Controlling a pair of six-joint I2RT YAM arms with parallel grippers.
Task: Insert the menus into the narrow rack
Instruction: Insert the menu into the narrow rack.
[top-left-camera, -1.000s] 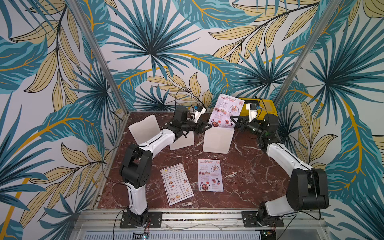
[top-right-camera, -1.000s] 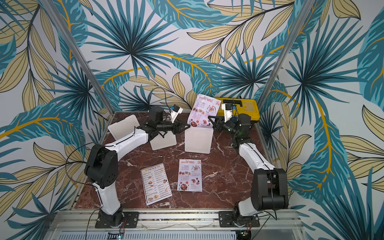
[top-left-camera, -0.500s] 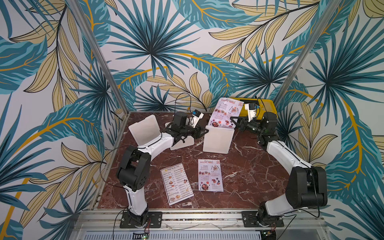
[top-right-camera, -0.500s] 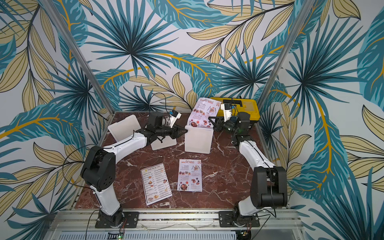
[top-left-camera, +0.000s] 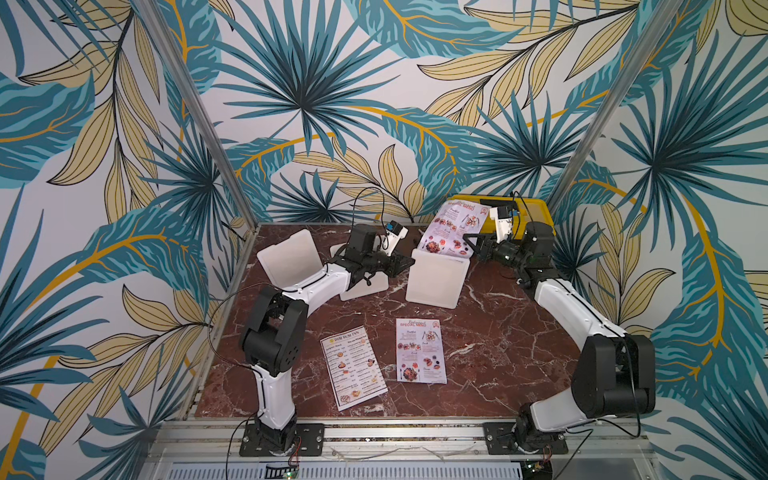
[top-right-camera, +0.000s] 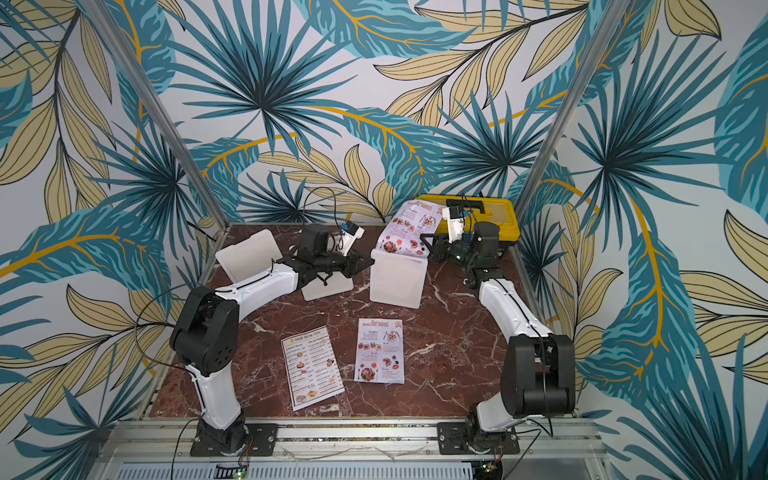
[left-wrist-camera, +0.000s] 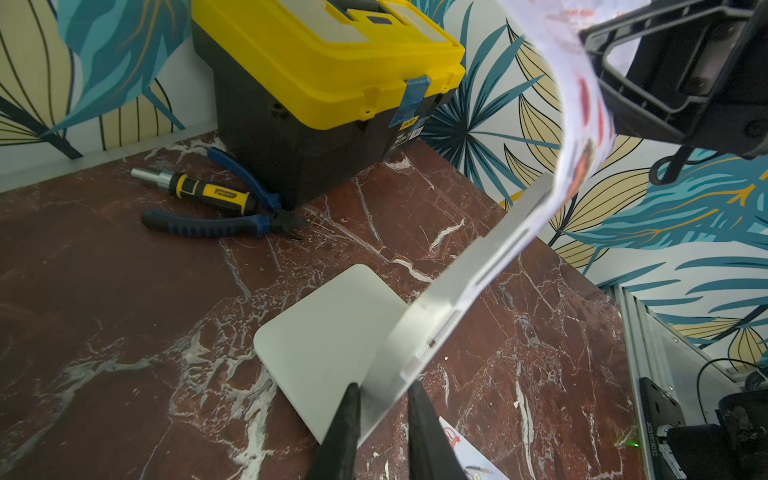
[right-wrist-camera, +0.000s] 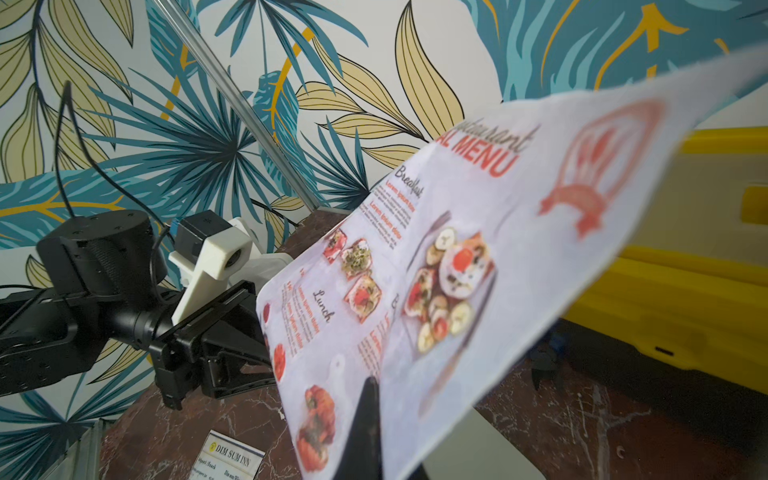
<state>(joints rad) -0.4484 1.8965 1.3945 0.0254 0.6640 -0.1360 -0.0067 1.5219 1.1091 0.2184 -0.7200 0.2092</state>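
Note:
The white narrow rack (top-left-camera: 436, 282) (top-right-camera: 397, 282) stands at the back middle of the marble table. My right gripper (top-left-camera: 471, 245) (right-wrist-camera: 374, 386) is shut on a "SPECIAL MENU" sheet (top-left-camera: 453, 232) (right-wrist-camera: 457, 270). The sheet curves up and back from the rack's top edge, where its lower end (left-wrist-camera: 582, 124) meets the slot. My left gripper (top-left-camera: 405, 266) (left-wrist-camera: 382, 395) is part open around the near corner of the rack's upright plate (left-wrist-camera: 478, 282), a finger on each face. The "DIM SUM INN" menu (top-left-camera: 353, 368) (right-wrist-camera: 230, 459) and a second "SPECIAL MENU" (top-left-camera: 420, 351) lie flat near the front.
A yellow and black toolbox (top-left-camera: 528, 212) (left-wrist-camera: 324, 62) stands in the back right corner. A screwdriver (left-wrist-camera: 195, 189) and blue-handled pliers (left-wrist-camera: 224, 224) lie beside it. Two more white stands (top-left-camera: 291, 262) (top-left-camera: 365, 286) are at the back left, under and beside my left arm.
My left gripper has dropped at the rack's left edge, and its jaws have narrowed around the plate. The held menu has sunk a little and leans further back.

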